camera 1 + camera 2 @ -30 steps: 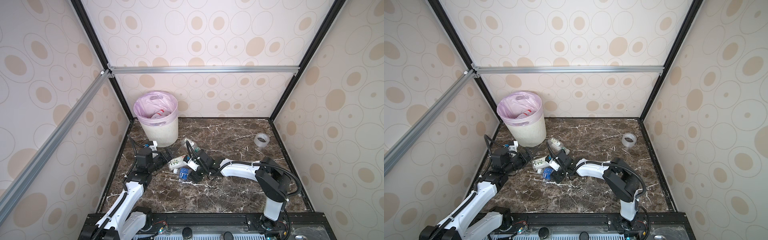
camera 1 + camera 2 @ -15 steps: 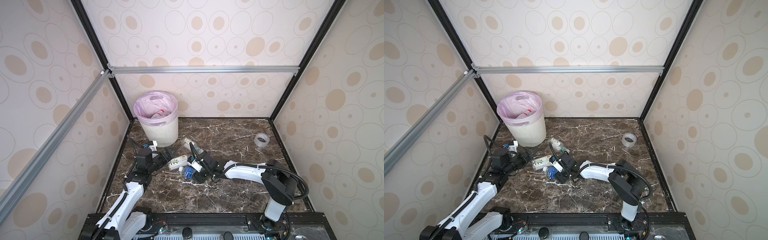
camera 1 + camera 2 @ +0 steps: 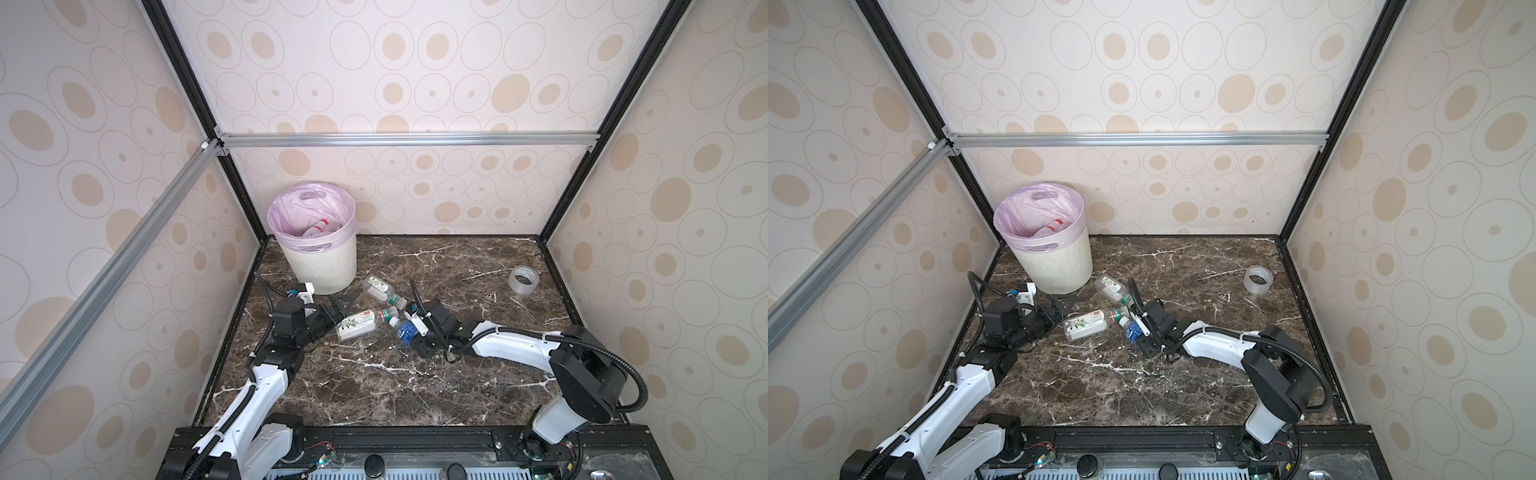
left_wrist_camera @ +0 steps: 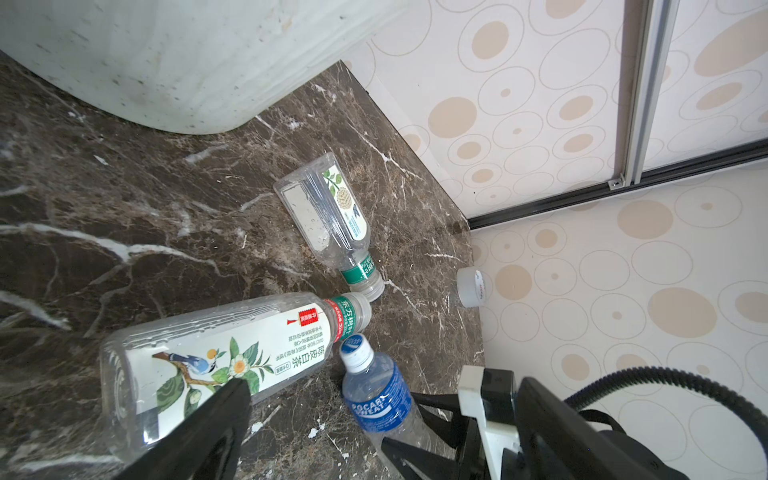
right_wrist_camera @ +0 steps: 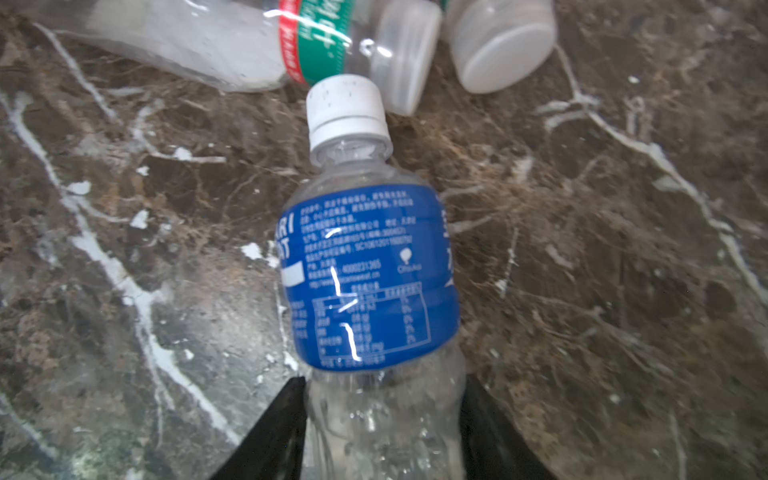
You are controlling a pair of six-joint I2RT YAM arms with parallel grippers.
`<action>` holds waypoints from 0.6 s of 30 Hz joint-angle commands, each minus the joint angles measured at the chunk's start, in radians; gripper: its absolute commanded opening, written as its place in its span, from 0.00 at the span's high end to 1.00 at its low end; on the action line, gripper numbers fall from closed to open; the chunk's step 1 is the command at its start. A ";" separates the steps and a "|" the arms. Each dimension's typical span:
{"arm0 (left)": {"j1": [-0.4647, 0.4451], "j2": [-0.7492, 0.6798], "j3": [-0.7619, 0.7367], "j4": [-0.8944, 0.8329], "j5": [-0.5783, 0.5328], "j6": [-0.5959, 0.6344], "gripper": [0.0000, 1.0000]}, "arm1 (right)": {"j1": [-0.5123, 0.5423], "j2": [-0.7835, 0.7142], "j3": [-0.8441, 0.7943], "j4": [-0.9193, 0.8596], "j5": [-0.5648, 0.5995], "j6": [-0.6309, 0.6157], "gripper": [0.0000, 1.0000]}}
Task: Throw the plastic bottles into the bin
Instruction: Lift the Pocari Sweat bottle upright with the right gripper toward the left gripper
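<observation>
Blue-labelled bottle (image 3: 405, 330) lies mid-worktop (image 3: 415, 386) in both top views, cap pointing to the upper left, where the bin (image 3: 328, 266) stands, its long axis in line with the right hand (image 5: 384, 384), whose fingers (image 5: 278, 436) clasp its clear base end.

Bin (image 3: 324, 266) and three lying bottles (image 3: 357, 326) crowd the left; floor (image 3: 457, 266) toward tape roll (image 3: 523, 280) lies open.

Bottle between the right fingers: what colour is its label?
Bottle label: blue with white print; best in right wrist view.
</observation>
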 commanded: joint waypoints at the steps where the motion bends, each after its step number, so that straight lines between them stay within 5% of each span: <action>1: -0.029 0.003 0.013 0.001 -0.046 0.022 0.01 | -0.055 -0.001 -0.041 -0.136 0.047 0.048 0.46; 6: -0.119 0.061 0.034 0.027 -0.080 0.021 0.01 | -0.133 -0.027 -0.041 -0.143 0.022 0.090 0.48; 18: -0.267 0.231 0.153 0.150 -0.125 -0.032 0.01 | -0.135 -0.084 0.093 -0.180 -0.040 0.111 0.49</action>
